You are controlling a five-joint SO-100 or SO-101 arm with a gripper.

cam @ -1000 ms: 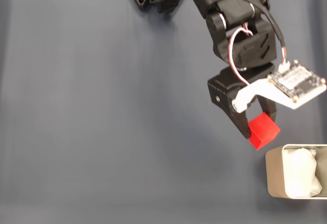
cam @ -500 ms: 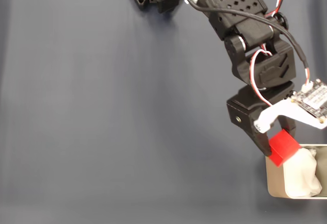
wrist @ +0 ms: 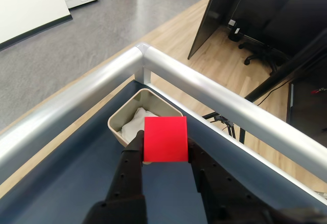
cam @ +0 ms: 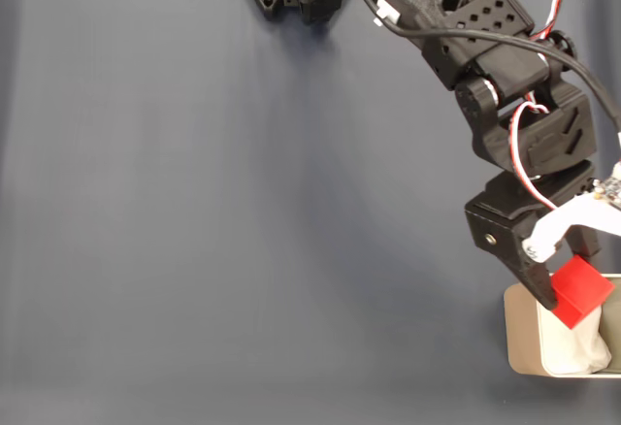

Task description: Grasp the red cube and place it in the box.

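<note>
Both tool (cam: 571, 294) jaws pinch the red cube (cam: 580, 291) above the box (cam: 519, 343) rim.

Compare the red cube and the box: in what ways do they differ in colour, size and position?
Colour: the red cube is bright red, while the box is beige with white soft material inside.
Size: the cube is much smaller than the box.
Position: the cube is held between the jaws of the gripper above the box's opening, while the box rests on the dark table near its corner.
</note>
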